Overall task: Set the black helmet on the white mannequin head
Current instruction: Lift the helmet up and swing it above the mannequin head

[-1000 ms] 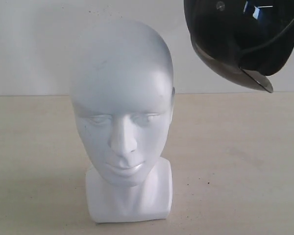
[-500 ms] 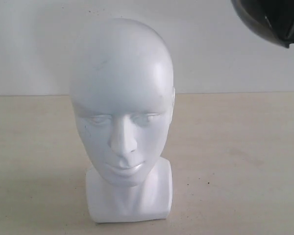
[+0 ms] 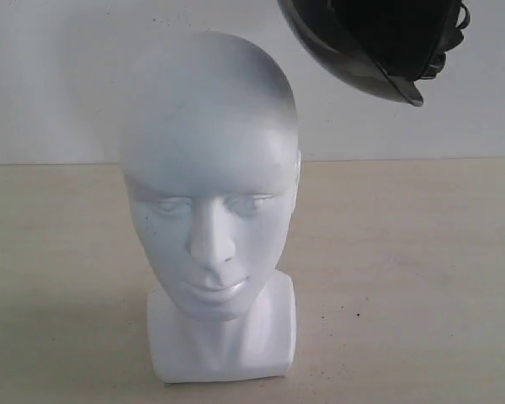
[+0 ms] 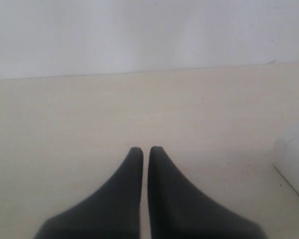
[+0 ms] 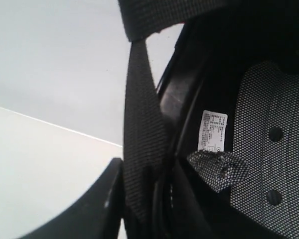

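Pale desk [image 3: 421, 278], white wall. Black helmet [image 3: 366, 46] hangs at upper right of frame, clear of white mannequin head [image 3: 209, 168] at centre. My left gripper [image 4: 145, 152] pinched together, empty; right gripper holds the helmet. Risk: off-centre descent, rim topples head.

Exterior view: glossy white plastic mannequin head [image 3: 210, 194] upright on pale flat tabletop [image 3: 421, 278], left of centre, face toward camera. Matte-black rounded helmet [image 3: 362, 42] in the air, above and right of head, apart from it. Plain wall [image 3: 50, 84] behind both.
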`<state>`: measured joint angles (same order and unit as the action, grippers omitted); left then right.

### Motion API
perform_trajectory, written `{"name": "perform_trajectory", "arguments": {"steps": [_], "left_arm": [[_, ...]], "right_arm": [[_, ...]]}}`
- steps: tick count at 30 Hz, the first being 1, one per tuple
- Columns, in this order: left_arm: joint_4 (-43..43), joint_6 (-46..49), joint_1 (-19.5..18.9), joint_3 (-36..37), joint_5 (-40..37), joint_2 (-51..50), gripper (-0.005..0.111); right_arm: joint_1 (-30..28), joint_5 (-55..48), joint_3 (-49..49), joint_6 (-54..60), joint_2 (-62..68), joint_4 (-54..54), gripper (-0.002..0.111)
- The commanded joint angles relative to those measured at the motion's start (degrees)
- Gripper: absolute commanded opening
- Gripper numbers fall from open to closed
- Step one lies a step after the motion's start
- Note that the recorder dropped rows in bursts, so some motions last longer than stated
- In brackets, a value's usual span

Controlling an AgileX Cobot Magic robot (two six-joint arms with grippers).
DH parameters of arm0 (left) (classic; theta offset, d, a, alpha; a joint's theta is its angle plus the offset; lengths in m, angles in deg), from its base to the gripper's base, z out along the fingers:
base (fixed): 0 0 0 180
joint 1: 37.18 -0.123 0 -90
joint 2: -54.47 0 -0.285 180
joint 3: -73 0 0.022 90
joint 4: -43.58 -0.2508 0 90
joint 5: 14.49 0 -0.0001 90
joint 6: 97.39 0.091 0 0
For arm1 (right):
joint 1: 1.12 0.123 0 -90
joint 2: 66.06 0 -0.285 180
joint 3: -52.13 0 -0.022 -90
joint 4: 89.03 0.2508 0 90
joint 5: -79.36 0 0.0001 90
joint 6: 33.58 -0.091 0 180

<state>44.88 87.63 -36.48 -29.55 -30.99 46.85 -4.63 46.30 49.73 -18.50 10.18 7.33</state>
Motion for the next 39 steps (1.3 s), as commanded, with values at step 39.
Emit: {"name": "perform_trajectory", "arguments": {"steps": [39], "left_arm": [[0.6, -0.1, 0.5, -0.2, 0.3, -0.2, 0.005]], "right_arm": [[0.7, 102.2, 7.8, -135.5, 17.6, -132.1, 0.0]]}}
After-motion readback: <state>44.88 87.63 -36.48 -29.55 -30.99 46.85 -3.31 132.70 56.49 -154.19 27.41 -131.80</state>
